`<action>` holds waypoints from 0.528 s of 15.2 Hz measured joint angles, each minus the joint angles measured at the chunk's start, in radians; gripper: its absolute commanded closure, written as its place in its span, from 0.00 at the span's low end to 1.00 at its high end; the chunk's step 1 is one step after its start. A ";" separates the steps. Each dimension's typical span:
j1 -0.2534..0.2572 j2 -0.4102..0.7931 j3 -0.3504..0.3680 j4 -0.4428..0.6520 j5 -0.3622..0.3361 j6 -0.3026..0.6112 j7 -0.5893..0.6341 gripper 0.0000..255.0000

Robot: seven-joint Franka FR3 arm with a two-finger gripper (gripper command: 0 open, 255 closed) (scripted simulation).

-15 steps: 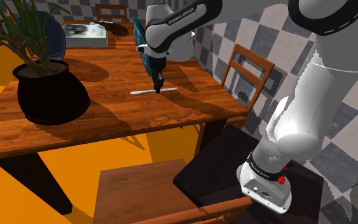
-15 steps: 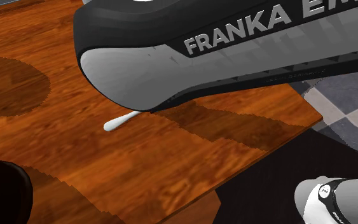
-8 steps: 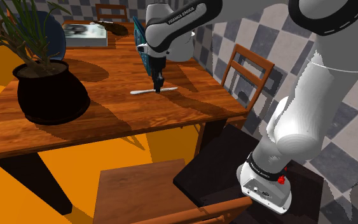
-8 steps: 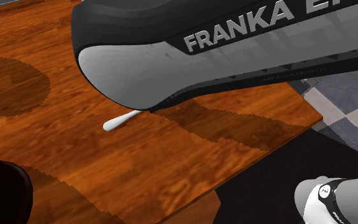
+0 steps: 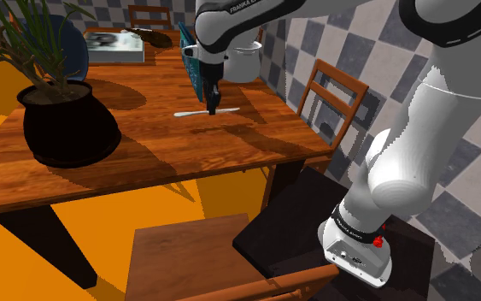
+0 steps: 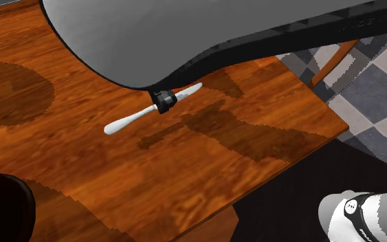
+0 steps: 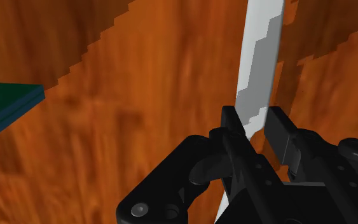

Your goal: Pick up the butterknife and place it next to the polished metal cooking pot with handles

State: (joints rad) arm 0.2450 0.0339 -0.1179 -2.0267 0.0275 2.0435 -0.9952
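The butterknife (image 5: 194,112), white with a pale blade, hangs level a little above the wooden table (image 5: 153,141), its shadow cast on the wood below. My gripper (image 5: 212,108) is shut on its middle. From the second exterior view, the butterknife (image 6: 131,121) juts both ways out of the gripper (image 6: 163,103). In the wrist view the fingers (image 7: 234,126) clasp the blade of the butterknife (image 7: 260,70). The metal pot with handles (image 5: 244,60) stands at the table's far side, behind the arm.
A large black pot with a plant (image 5: 63,126) stands at the shoulder view's left. A teal book (image 5: 192,64) leans upright near the gripper. A flat box (image 5: 114,44) lies at the back. Chairs (image 5: 332,98) stand around the table.
The gripper has lifted the butterknife off the table; it lay flat on the wood before. The arm has risen, and the metal pot behind it now shows.
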 measured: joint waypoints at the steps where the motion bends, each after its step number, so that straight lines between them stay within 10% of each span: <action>1: 0.000 -0.002 0.000 0.013 0.000 -0.014 0.000 1.00; 8: 0.000 -0.025 0.000 0.078 -0.004 -0.103 0.005 1.00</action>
State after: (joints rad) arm 0.2454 0.0090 -0.1177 -1.9487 0.0231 1.9407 -0.9905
